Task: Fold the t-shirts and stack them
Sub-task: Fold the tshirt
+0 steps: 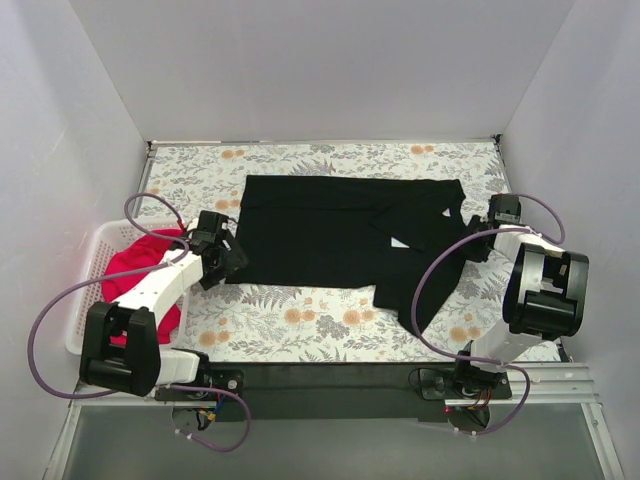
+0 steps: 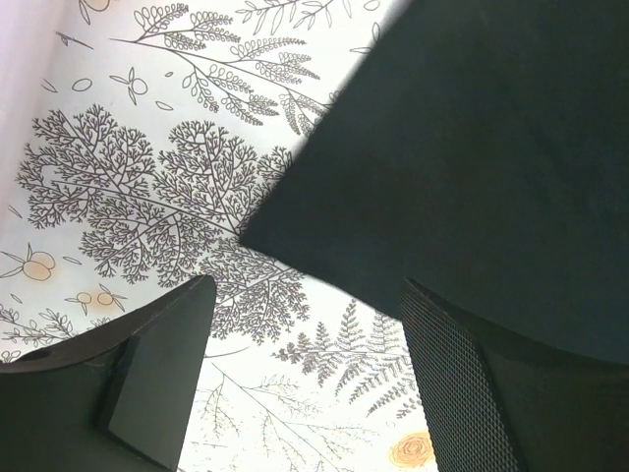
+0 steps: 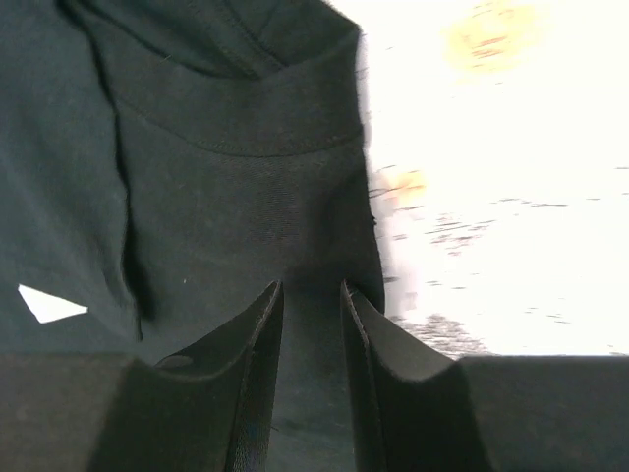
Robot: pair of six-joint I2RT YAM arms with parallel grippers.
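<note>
The black t-shirt [image 1: 330, 228] lies spread across the floral table, partly folded, with its white neck label [image 1: 399, 243] showing. My left gripper [image 1: 232, 262] is open and empty, just off the shirt's near-left corner. In the left wrist view that corner [image 2: 472, 147] lies ahead of the gripper [image 2: 305, 374], and the right finger [image 2: 457, 393] overlaps the cloth's edge. My right gripper [image 1: 478, 246] is at the shirt's right edge. Its jaws [image 3: 311, 287] are closed to a narrow gap with black cloth [image 3: 236, 167] between them. The red-pink t-shirt [image 1: 135, 265] lies bunched in the basket.
The white lattice basket [image 1: 90, 262] stands at the left edge of the table beside my left arm. White walls close in the table on three sides. Purple cables loop from both arms. A dark strip [image 1: 330, 375] runs along the near edge.
</note>
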